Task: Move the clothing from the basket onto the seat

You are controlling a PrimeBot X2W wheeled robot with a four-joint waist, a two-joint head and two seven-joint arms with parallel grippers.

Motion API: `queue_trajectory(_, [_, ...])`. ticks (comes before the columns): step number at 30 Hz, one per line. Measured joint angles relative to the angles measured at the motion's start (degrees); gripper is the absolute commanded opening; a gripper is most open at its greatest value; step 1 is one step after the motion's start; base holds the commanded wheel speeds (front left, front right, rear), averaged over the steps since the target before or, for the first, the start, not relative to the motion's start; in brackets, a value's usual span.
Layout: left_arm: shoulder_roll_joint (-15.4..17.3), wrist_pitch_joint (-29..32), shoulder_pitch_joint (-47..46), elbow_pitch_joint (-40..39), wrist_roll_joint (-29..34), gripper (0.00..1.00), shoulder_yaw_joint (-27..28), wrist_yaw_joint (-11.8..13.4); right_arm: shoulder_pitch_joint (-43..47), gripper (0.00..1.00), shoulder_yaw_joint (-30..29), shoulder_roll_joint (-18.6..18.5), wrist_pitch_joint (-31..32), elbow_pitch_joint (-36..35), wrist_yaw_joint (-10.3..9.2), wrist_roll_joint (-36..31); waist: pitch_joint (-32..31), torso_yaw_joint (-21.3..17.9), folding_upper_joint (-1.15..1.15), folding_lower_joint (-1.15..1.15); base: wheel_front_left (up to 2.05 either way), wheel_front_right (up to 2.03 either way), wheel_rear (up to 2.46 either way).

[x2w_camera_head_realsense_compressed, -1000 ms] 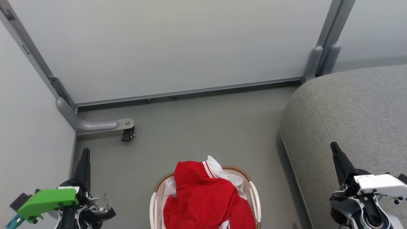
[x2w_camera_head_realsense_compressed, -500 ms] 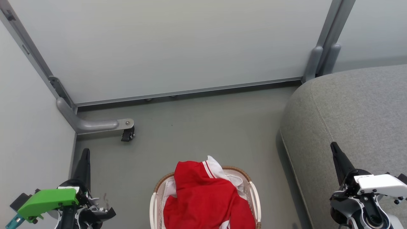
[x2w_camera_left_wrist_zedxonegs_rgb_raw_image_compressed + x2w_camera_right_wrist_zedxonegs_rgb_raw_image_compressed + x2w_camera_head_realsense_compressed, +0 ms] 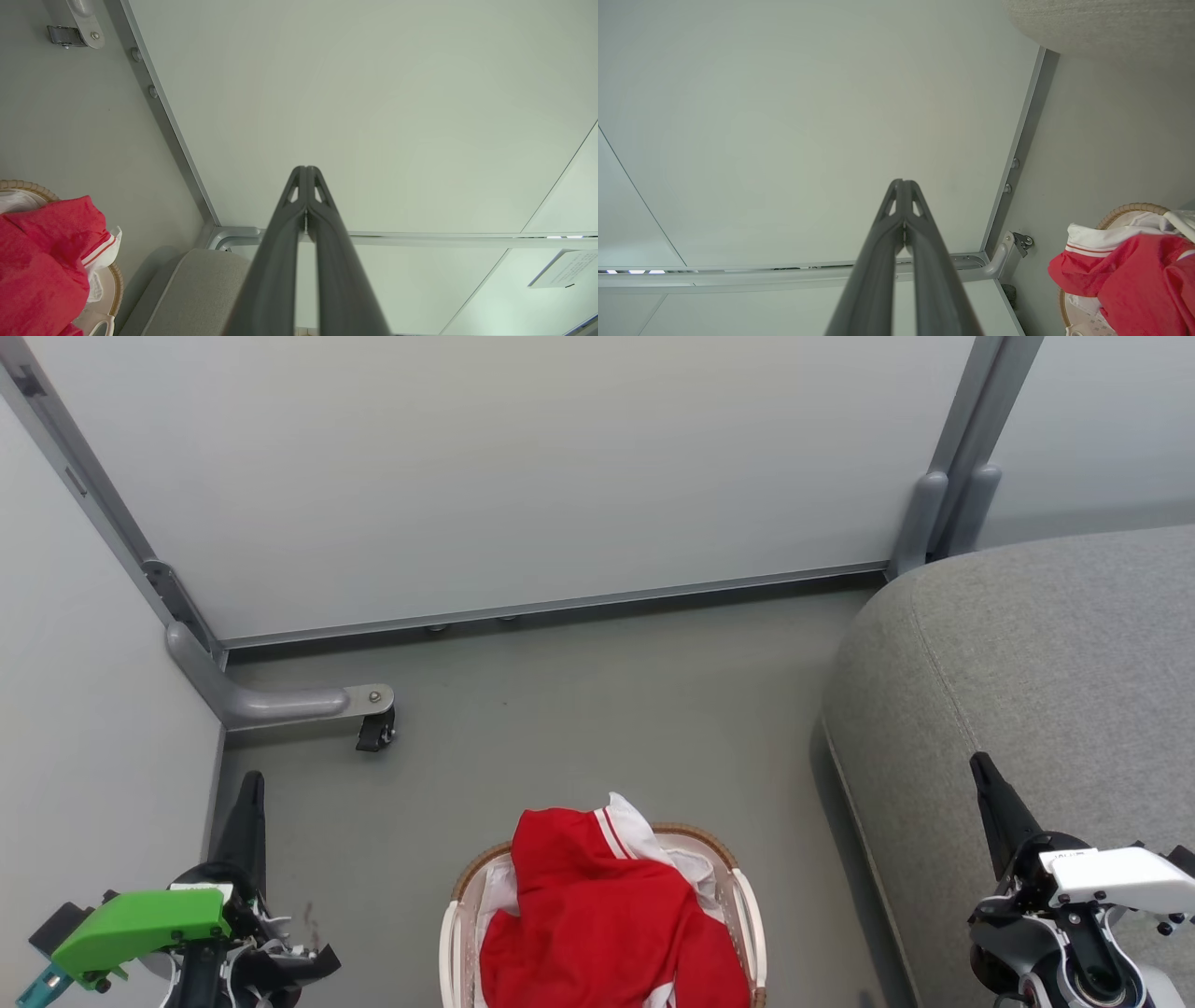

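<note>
1. So far nothing is moved. On the left, the left gripper (image 3: 251, 784) is pinched tight and empty, apart from the basket (image 3: 711, 841).
2. In the middle, the red clothing (image 3: 602, 924) lies piled in the basket on the floor (image 3: 597, 709).
3. On the right, the big grey seat (image 3: 1036, 644) shows no clothes on it.
4. The right gripper (image 3: 980, 767), by the seat, is pinched tight and empty too.

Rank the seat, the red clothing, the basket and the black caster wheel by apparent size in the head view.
1. Grey seat, largest, though cut off by the frame.
2. Red clothing and basket: about alike, both run off the bottom edge, so unranked.
3. Black caster wheel, smallest.
</note>
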Motion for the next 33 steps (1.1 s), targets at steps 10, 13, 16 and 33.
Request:
queue_trajectory(10, [-0.32,-0.01,1.44,2.01,0.0,1.0,-0.26,0.01,1.2,1.0,0.16,0.67,0.0,1.94,-0.01,-0.01,0.0,0.0,0.0,0.0,0.0,0.0,0.0])
queue_trajectory(13, [-0.41,-0.46,2.61,2.8,0.01,1.0,-0.91,0.05,2.1,1.0,0.45,0.98,-0.41,2.75,-0.02,-0.04,0.02,0.0,0.0,0.0,0.0,0.0,0.0])
queue_trajectory(16, [-0.44,-1.37,2.65,2.56,0.18,1.0,-1.81,0.05,2.1,1.0,0.99,0.99,-1.32,2.7,-0.02,-0.22,0.04,0.01,0.0,0.0,0.0,0.0,0.0])
queue_trajectory(33, [-0.43,-5.91,2.65,-0.25,7.5,1.0,-5.02,0.05,2.11,1.0,0.92,0.87,-5.84,-1.56,-0.02,-13.86,0.29,0.24,0.0,0.0,0.0,0.0,0.0])
